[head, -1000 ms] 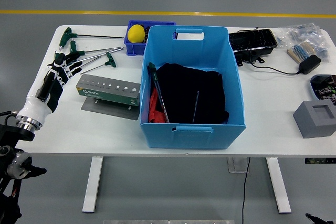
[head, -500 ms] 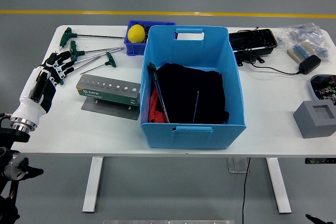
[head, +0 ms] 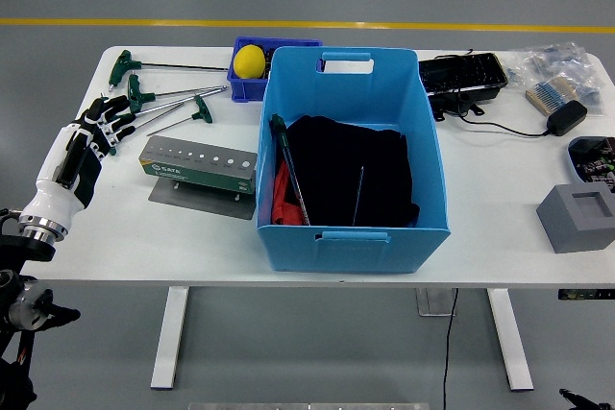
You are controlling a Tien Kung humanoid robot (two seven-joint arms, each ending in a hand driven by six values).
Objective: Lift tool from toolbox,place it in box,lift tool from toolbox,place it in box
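Note:
A large blue box [head: 353,233] stands mid-table with black cloth, a red item and a green-handled T-wrench [head: 288,172] inside. The grey-green tool holder [head: 199,165] lies left of it with empty holes. At least four green-handled T-wrenches [head: 163,95] lie on the table behind the holder. My left hand [head: 104,122] hovers at the table's left edge, fingers spread and empty, its tips close to the handles of the nearer wrenches. The right arm is out of view but for the tip of its gripper.
A small dark-blue bin [head: 242,85] with a yellow ball [head: 250,60] stands behind the box. A black tray [head: 463,76], cable, adapter [head: 568,117], bagged parts and a grey foam block [head: 578,218] lie at the right.
My left hand has drawn back to the left, away from the wrench handles, over the last second. It has held still in the last half second.

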